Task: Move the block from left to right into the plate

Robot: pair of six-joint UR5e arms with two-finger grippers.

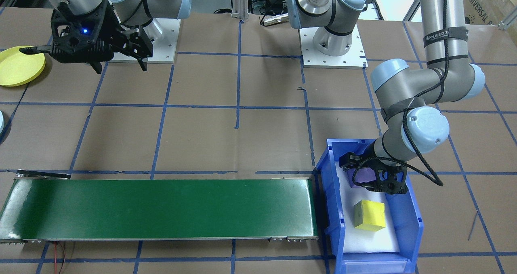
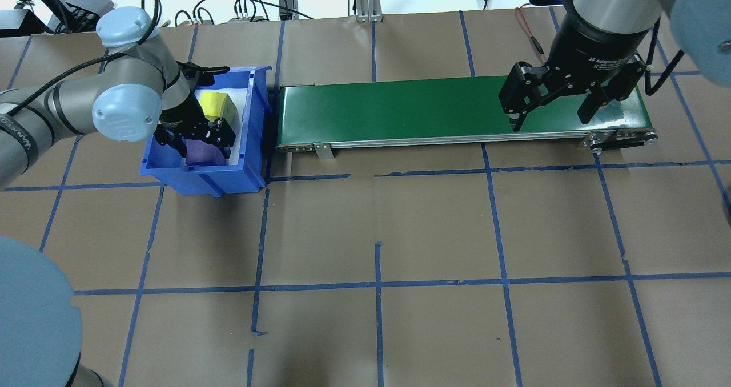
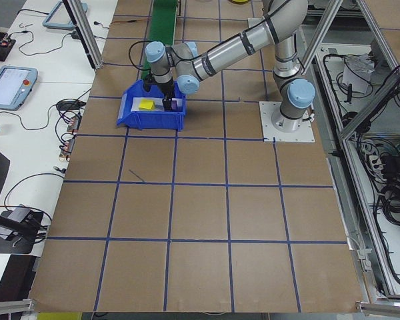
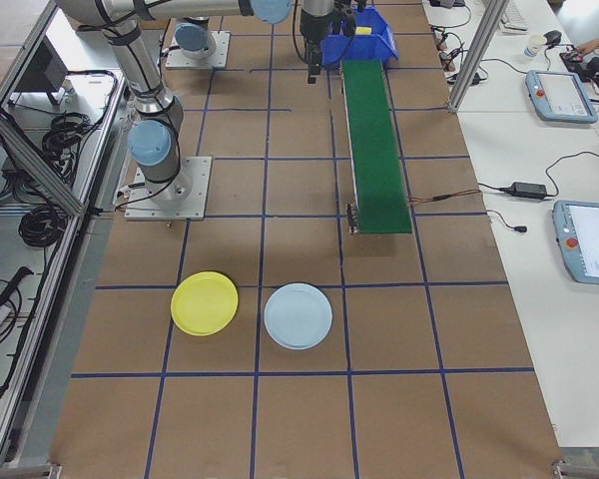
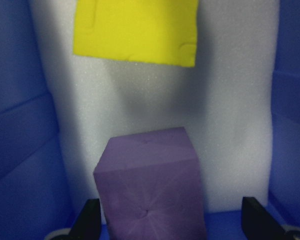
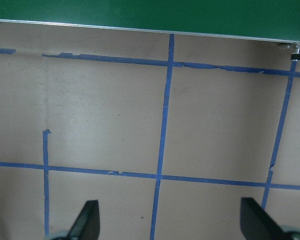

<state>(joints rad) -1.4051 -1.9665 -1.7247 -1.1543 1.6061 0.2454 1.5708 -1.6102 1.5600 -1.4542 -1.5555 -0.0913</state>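
One purple block (image 5: 150, 187) — between left pincer's (image 5: 172, 227) fingers.

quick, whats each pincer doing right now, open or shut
Left pincer: open, down in the blue bin, fingers either side of the purple block.
Right pincer: open, holding nothing, above the table beside the green conveyor.

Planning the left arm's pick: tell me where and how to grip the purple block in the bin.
Come straight down with the left hand, open as now, closing on the purple block's two flat side faces. It stands free on white foam, apart from the yellow block, near the blue bin's wall.
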